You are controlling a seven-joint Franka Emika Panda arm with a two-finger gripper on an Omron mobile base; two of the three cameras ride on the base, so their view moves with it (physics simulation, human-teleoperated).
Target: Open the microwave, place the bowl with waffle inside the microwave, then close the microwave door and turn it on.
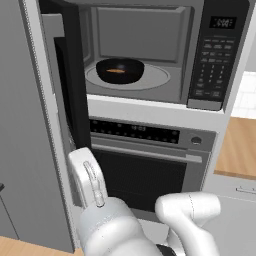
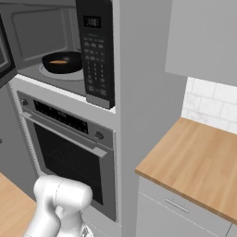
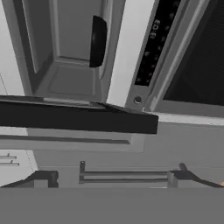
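The microwave (image 1: 150,50) stands open, and the bowl with waffle (image 1: 120,70) sits on the turntable inside it. The right base view also shows the bowl (image 2: 62,62) in the cavity. The microwave door (image 1: 67,75) is swung out to the left, its dark edge facing me. In the rolled hand view the bowl (image 3: 98,41) appears edge-on in the cavity, and the microwave door (image 3: 78,118) crosses the picture as a black band. My gripper (image 3: 114,178) is open and holds nothing, its fingertips (image 3: 41,179) wide apart below the door's edge.
The keypad panel (image 1: 212,65) is on the microwave's right side. Below the microwave is the oven (image 1: 145,170) with a horizontal handle. A wooden counter (image 2: 199,162) lies to the right, and a tall grey cabinet side (image 1: 25,125) stands to the left.
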